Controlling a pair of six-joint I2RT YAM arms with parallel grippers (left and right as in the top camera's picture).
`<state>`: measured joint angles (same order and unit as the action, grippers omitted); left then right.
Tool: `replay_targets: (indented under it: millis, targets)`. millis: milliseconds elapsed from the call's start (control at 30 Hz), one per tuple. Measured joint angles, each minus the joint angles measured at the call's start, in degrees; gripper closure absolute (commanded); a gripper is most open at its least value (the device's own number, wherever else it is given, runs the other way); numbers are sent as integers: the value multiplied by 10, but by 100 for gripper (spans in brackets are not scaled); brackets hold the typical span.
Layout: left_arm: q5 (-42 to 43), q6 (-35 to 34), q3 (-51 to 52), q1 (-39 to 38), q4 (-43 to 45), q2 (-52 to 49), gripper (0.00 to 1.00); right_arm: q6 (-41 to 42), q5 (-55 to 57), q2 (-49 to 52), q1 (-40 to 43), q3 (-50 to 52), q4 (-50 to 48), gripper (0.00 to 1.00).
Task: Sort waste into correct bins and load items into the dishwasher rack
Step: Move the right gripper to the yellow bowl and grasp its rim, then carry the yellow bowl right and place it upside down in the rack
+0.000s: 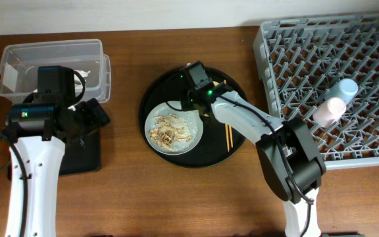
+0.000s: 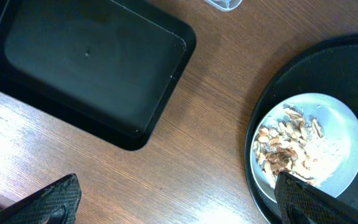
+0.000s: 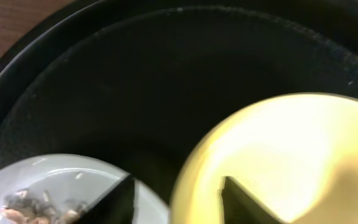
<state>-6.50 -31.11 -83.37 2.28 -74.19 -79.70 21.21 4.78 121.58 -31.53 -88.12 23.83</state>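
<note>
The right gripper (image 3: pixel 178 186) is straddling the rim of the bowl (image 3: pixel 291 149), one finger inside and one outside, likely for lifting it to the rack (image 1: pixel 347 66) on its right. It is not pinching yet. The left gripper (image 2: pixel 179 208) is hovering spread wide, with the plate (image 2: pixel 334 130) to its right.

Flaky scraps (image 2: pixel 283 148) on pale plate (image 2: pixel 335 124)

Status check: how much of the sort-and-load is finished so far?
Done: pink cup and light blue cup are in the rack. In hand: right pincer straddles the yellow bowl rim, not yet clamped. Remaining: scraps on the plate need binning; chopsticks, bowl and plate need racking.
</note>
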Motion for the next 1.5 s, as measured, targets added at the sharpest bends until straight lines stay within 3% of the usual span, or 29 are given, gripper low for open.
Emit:
replay_targets:
  millis: [300, 367, 500, 667, 967, 1133, 1300, 1500]
  targets:
    - [0, 0, 0, 0, 0, 0, 1, -1, 3, 0, -2, 0, 40, 87]
    - [0, 0, 0, 0, 0, 0, 1, 0, 0, 0, -2, 0, 41, 96]
    - [0, 0, 0, 0, 0, 0, 1, -4, -1, 0, -2, -29, 75, 96]
    - [0, 0, 0, 0, 0, 0, 1, -2, -21, 0, -2, -126, 176, 96]
    - [0, 0, 0, 0, 0, 0, 1, -2, -46, -20, 28, -399, 426, 96]
    - [0, 0, 0, 0, 0, 0, 1, -9, -49, -61, 109, -497, 546, 96]
    - [0, 0, 0, 0, 0, 0, 1, -47, -69, -97, 232, -513, 615, 96]
    - [0, 0, 0, 0, 0, 0, 1, -150, -244, -98, 408, -513, 628, 96]
